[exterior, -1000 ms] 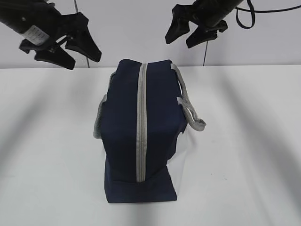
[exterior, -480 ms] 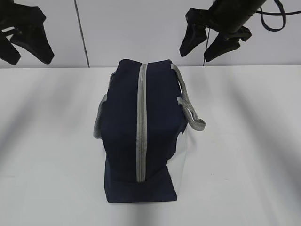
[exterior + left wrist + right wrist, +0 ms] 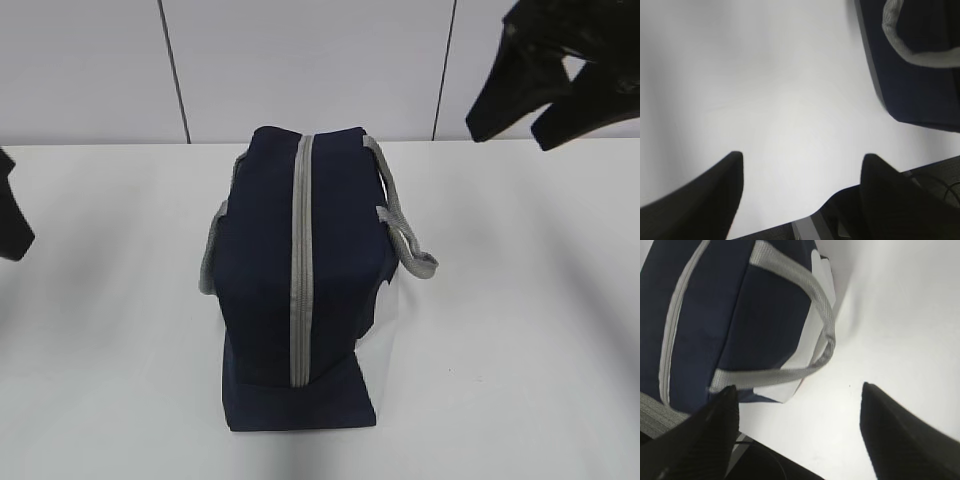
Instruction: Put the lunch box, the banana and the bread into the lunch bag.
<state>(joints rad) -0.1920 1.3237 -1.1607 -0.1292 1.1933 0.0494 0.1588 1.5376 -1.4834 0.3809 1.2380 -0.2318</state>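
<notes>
A plain white table [image 3: 520, 330] is seen, bounded at the back by a pale panelled wall [image 3: 300, 60]. One thing is carried directly on the table: a navy lunch bag [image 3: 260, 300], stood at the middle. Its grey zipper strip [image 3: 299, 270] is turned upward, and a grey handle [image 3: 405, 235] is draped on each side of the bag.

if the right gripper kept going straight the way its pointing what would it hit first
Most likely the bare white table. The right gripper is open with nothing held, and between its fingers lies mostly tabletop, just beside the lunch bag. The bag's grey handle loops close on the left, so depth permitting, it might brush that.
</notes>
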